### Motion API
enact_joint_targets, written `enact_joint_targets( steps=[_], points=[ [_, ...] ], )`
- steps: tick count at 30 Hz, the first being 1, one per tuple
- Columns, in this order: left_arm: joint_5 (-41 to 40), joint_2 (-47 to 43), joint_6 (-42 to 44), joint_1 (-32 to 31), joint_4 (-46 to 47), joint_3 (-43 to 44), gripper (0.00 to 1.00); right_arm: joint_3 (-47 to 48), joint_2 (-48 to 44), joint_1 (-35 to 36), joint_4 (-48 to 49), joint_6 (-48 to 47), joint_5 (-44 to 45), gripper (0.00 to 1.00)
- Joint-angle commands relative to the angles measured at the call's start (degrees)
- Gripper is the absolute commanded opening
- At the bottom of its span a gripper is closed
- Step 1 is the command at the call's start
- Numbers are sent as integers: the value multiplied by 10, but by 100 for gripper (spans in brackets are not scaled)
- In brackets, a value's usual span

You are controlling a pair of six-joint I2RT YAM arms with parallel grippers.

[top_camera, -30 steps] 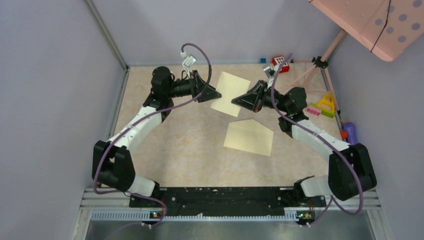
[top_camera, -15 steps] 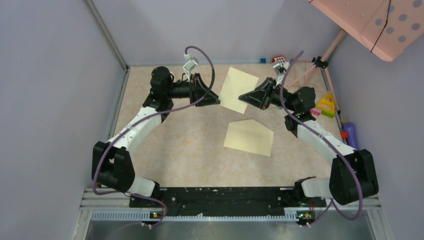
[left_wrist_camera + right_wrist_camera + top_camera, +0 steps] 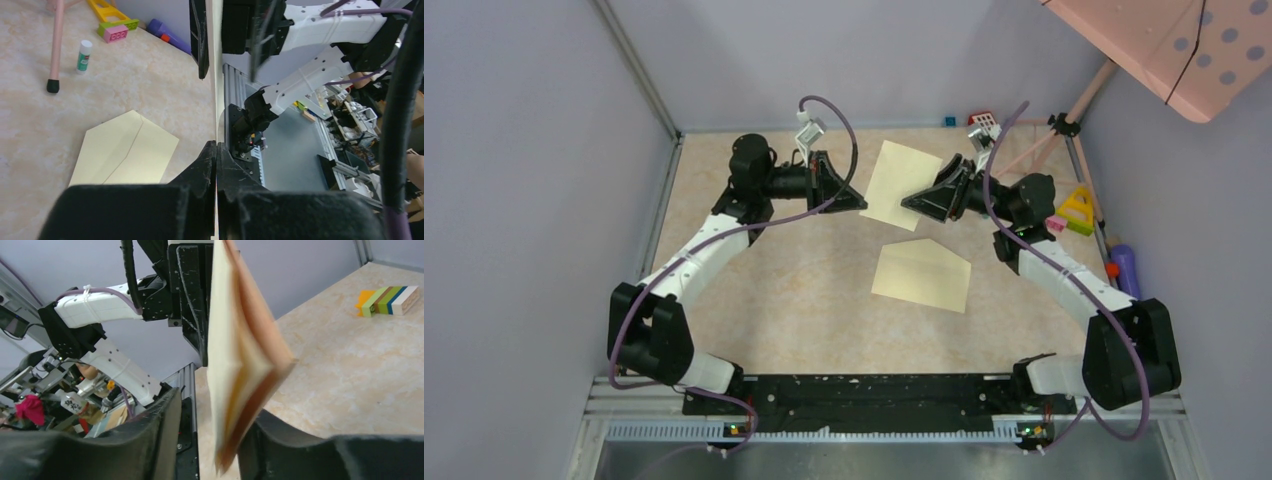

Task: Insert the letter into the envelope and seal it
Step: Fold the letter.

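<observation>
Looks like the left gripper (image 3: pixel 863 204) just clamped shut on the folded letter (image 3: pixel 902 178) mid-air while the right gripper (image 3: pixel 908 204) loosens off it, so it's a handover. The envelope (image 3: pixel 921 275) lies on the table just below, flap open.

A robotics lab test cell: plain grey partition walls (image 3: pixel 534 200) box in a beige marble-patterned tabletop (image 3: pixel 794 290), a slotted aluminium mounting rail (image 3: pixel 874 431) runs along its near edge, and cluttered equipment benches (image 3: pixel 350 107) lie beyond.
</observation>
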Motion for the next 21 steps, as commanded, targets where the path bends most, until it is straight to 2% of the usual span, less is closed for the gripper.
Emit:
enact_joint_targets(
  steps=[1,3,6,11,13,16,17,21],
  points=[
    [-47,-19,70,-7,-57,22,0,19,-17,-5,34,0,-13,53],
    [-59,-22,80,-7,-71,20,0,16,-19,-4,43,6,-14,63],
    [-59,-23,70,-7,-61,14,0,17,-17,-4,52,14,-14,63],
    [-47,-21,24,-7,-2,0,0,12,-15,-4,59,18,-9,41],
    [-45,-20,10,-7,15,-5,0,12,-13,-4,60,20,-8,28],
    [-36,-18,7,-9,23,-6,0,12,-10,-4,58,19,-3,0],
    [-33,-18,8,-11,24,-6,0,12,-10,-4,54,16,-2,0],
    [-23,-19,-5,-11,31,2,29,11,-12,-4,41,4,-2,0]
  ],
)
